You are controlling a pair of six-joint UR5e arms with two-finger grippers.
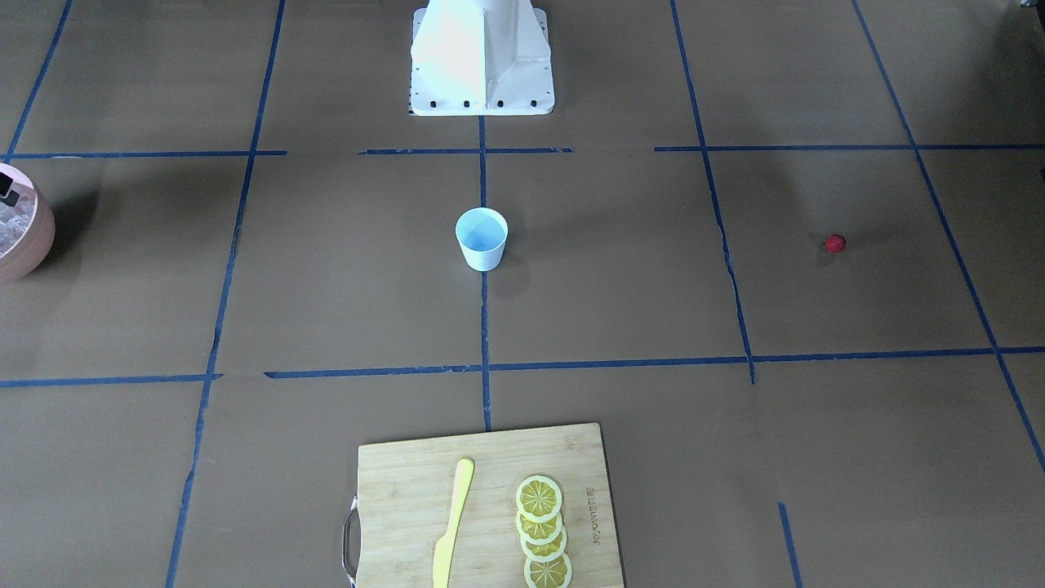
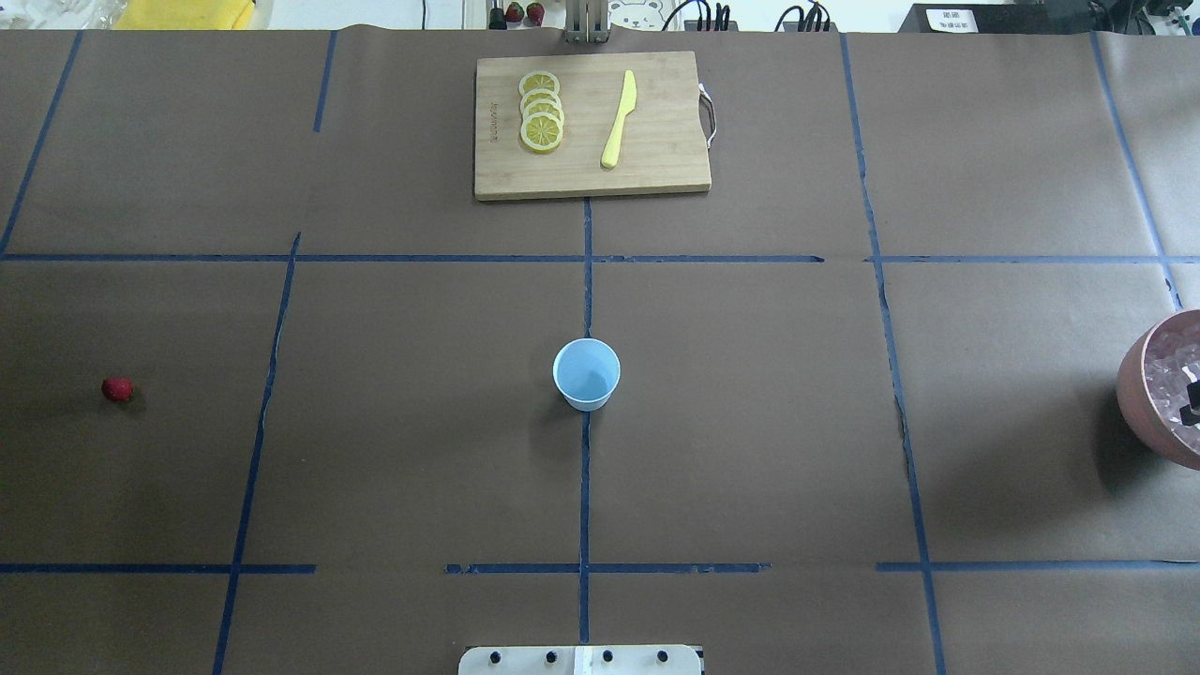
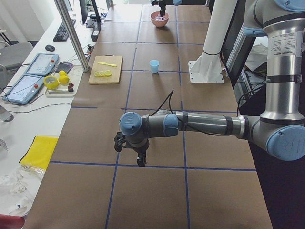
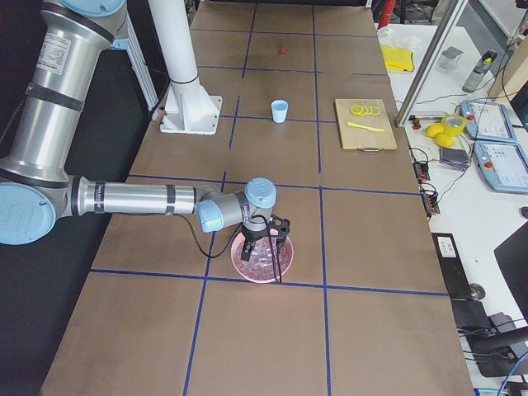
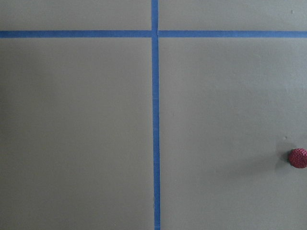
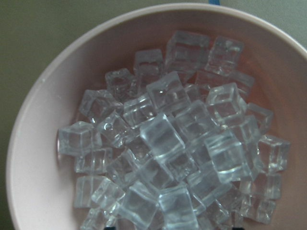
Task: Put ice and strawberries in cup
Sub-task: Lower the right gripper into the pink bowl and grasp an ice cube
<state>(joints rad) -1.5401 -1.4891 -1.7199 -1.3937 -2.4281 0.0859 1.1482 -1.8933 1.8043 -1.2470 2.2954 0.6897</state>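
Observation:
The small white cup (image 2: 587, 373) with a pale blue inside stands upright at the table's middle, nothing showing in it. A red strawberry (image 2: 117, 389) lies alone on the brown paper, also at the right edge of the left wrist view as a strawberry (image 5: 298, 158). My left gripper (image 3: 136, 155) hangs low above the table near it; it is wide open. Clear ice (image 6: 168, 139) cubes fill the pink bowl (image 2: 1139, 394). My right gripper (image 2: 1192, 394) hovers over the ice, fingers apart, open, holding nothing.
A wooden cutting board (image 2: 656, 159) with lemon slices (image 2: 541, 112) and a yellow knife (image 2: 619, 120) lies on the far side from the robot. The white robot base (image 1: 482, 57) stands behind the cup. A side bench with tablets (image 3: 28, 76) runs along the operators' edge.

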